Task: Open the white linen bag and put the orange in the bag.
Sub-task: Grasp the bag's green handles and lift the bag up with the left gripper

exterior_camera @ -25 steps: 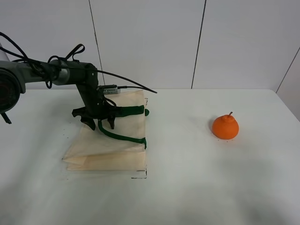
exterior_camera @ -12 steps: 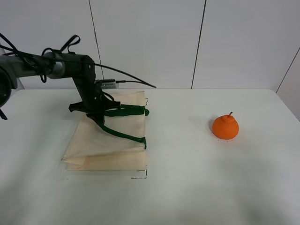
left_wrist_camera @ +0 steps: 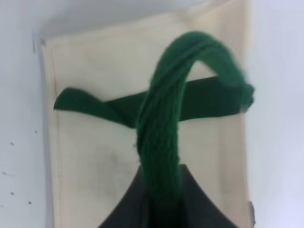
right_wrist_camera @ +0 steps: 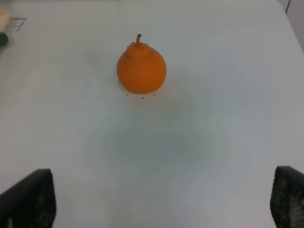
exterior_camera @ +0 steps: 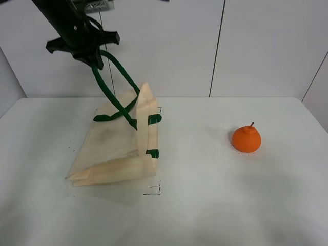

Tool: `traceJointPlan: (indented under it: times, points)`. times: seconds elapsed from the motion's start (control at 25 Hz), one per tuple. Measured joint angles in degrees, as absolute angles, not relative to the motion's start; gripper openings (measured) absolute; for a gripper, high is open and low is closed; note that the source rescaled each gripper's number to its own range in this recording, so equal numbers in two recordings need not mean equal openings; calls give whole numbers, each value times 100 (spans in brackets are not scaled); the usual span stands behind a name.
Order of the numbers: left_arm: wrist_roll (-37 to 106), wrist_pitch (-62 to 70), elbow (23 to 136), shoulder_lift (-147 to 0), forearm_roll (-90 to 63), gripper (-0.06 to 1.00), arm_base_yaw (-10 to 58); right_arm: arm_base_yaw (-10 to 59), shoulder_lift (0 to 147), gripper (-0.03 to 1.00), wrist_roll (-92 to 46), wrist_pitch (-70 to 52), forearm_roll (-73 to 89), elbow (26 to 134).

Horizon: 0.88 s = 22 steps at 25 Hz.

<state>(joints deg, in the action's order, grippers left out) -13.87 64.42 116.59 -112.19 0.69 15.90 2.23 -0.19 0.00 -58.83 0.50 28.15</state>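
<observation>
The white linen bag (exterior_camera: 115, 148) stands on the left of the white table (exterior_camera: 220, 205), its mouth edge pulled up to a peak. My left gripper (exterior_camera: 94, 60) is high above it, shut on one dark green handle (exterior_camera: 110, 87) that is stretched taut. In the left wrist view the handle (left_wrist_camera: 164, 137) runs up into the jaws (left_wrist_camera: 161, 209) over the bag (left_wrist_camera: 90, 166). The orange (exterior_camera: 246, 138) sits on the table to the right, far from the bag. My right gripper (right_wrist_camera: 159, 190) is open and empty, hovering back from the orange (right_wrist_camera: 141, 69); it does not show in the exterior view.
Small black corner marks (exterior_camera: 154, 192) are on the table by the bag's near right corner. A panelled white wall (exterior_camera: 220, 46) stands behind the table. The second green handle (exterior_camera: 152, 119) lies against the bag's right edge.
My left gripper has risen sharply from just above the flat bag to high up, pulling the handle taut and lifting the bag's top edge. The orange has not moved.
</observation>
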Motion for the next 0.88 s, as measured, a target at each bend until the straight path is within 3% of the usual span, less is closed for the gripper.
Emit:
traceJointPlan:
  times: [0.24,0.68,0.88]
  points:
    - [-1100,6821,12249,-10847,0,0,1726,223,-19,100,0,-5883,50,2815]
    - [-1070,6821,12264,-10639,-36,0,1910,223,8,100,0,-5883,50,2815]
    - [-1070,6821,12264,-10493,0,0,1910,223,1271,100,-99,-5729,107,3190]
